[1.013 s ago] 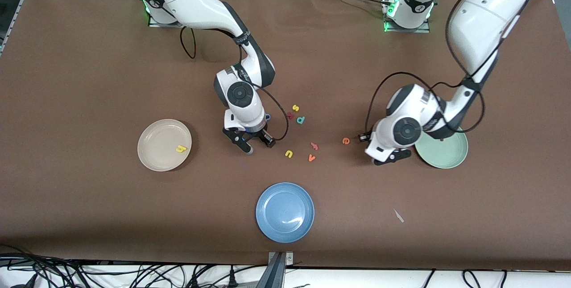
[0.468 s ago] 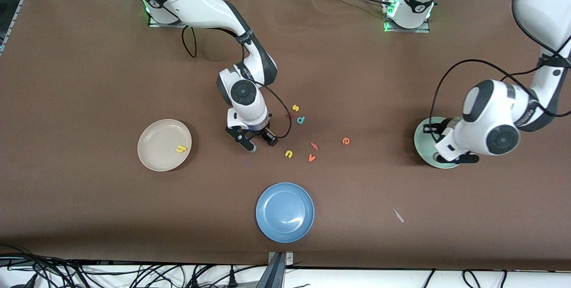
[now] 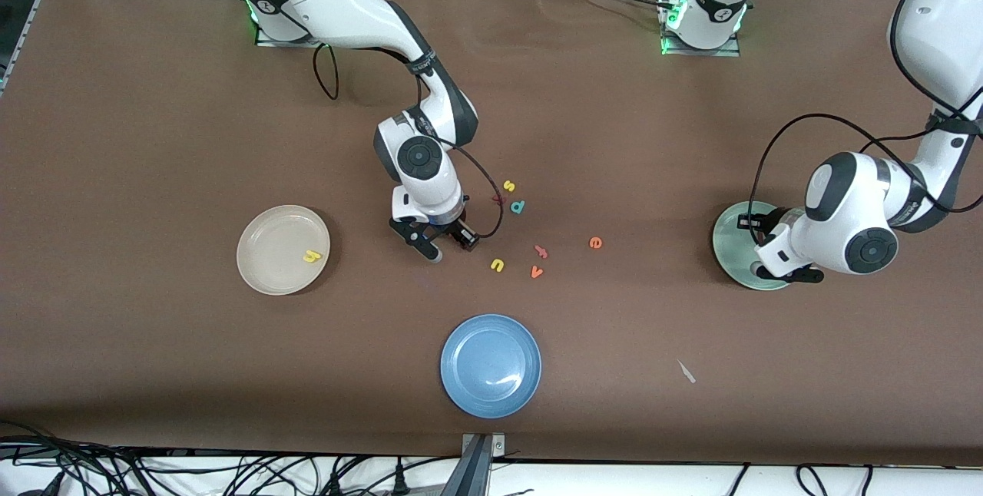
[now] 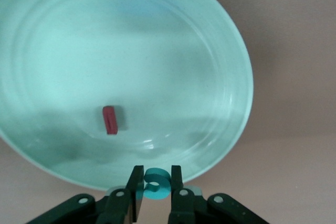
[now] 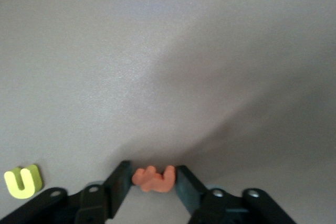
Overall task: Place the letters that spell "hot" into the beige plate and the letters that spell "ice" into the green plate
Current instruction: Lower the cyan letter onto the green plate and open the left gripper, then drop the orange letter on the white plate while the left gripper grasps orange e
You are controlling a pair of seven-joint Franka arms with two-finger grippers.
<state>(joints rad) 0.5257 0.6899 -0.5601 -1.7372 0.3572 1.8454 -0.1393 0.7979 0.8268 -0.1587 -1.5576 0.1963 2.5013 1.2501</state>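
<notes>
Left wrist view shows the teal "c" point(image 4: 155, 184), a small curled foam letter, clamped between the fingers of the left hand point(image 4: 155, 188) over the rim of the green plate point(image 4: 231, 51). In that pale, shallow plate lies the dark red "i" point(image 4: 109, 119), a short bar. In the right wrist view, the right hand point(image 5: 152, 182) has its fingers pressed against an orange foam letter point(image 5: 153, 178) with a lumpy, hooked outline, low over the brown surface point(image 3: 153, 135), with the yellow "u" point(image 5: 23, 181) just beside. In the front view, the yellow "h" point(image 3: 311, 256) lies in the beige plate point(image 3: 265, 250) toward the right arm's end. The orange "e" point(image 3: 595, 243) lies on the surface between the two hands. The blue plate point(image 3: 491, 365) sits nearest the front camera.
</notes>
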